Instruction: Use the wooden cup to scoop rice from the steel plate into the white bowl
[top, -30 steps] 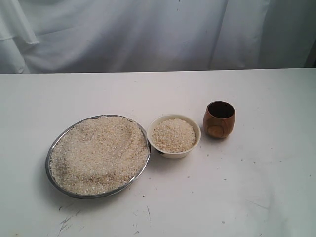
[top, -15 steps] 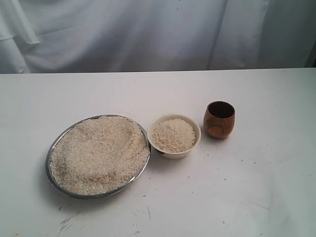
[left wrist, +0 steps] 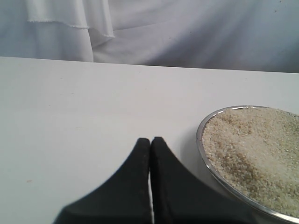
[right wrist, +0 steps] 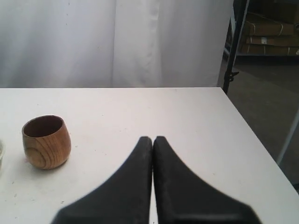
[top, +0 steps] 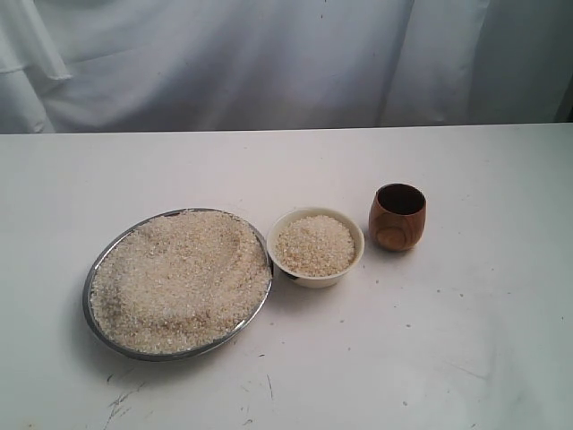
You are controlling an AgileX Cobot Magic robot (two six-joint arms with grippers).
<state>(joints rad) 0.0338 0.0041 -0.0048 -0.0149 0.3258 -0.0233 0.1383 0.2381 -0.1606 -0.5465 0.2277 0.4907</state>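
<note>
Rice [top: 179, 278] lies heaped across the steel plate [top: 101, 261] at the table's front left. Just right of it sits the white bowl [top: 315, 220], filled with more rice [top: 314, 245]. The wooden cup [top: 397, 217] stands upright and empty to the bowl's right. No arm shows in the exterior view. In the left wrist view my left gripper [left wrist: 150, 139] is shut and empty, with the plate's rim [left wrist: 205, 154] beside it. The right wrist view has my right gripper [right wrist: 153, 138] shut on nothing, well apart from the cup [right wrist: 46, 142].
A white cloth [top: 269, 63] hangs behind the white table [top: 295, 161]. The table's side edge [right wrist: 252, 140] shows in the right wrist view, with a dark metal stand [right wrist: 233, 46] and stacked boxes [right wrist: 271, 32] beyond it.
</note>
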